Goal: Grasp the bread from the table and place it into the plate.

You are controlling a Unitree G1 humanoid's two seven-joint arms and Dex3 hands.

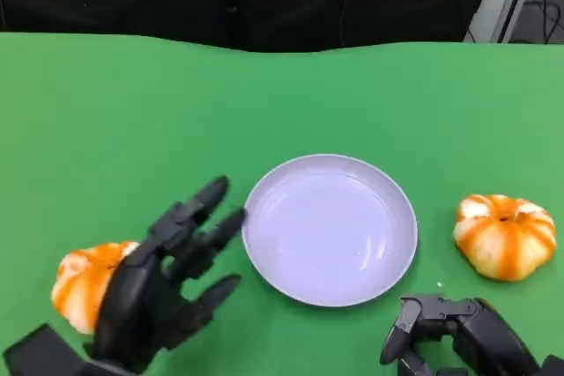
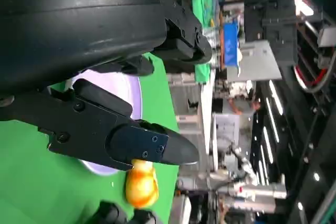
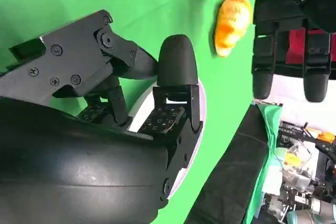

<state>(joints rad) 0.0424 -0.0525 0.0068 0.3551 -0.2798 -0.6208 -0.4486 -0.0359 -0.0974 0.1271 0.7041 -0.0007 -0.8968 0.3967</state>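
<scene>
Head view, two breads point(image 1: 86, 285) point(image 1: 505, 235), one plate point(image 1: 330, 229), left hand's fingers released

There were two orange-and-white pumpkin-shaped breads on the green surface point(image 1: 106, 112): one bread point(image 1: 84, 283) at the left and another bread point(image 1: 505, 235) at the right. One white plate point(image 1: 330, 229) lay between them. Two black hands showed, the left hand point(image 1: 167, 279) and the right hand point(image 1: 458, 334).

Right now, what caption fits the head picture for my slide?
Open left hand hovers beside an orange-and-white bun; empty round white plate waits mid-table; second bun lies right.
</scene>
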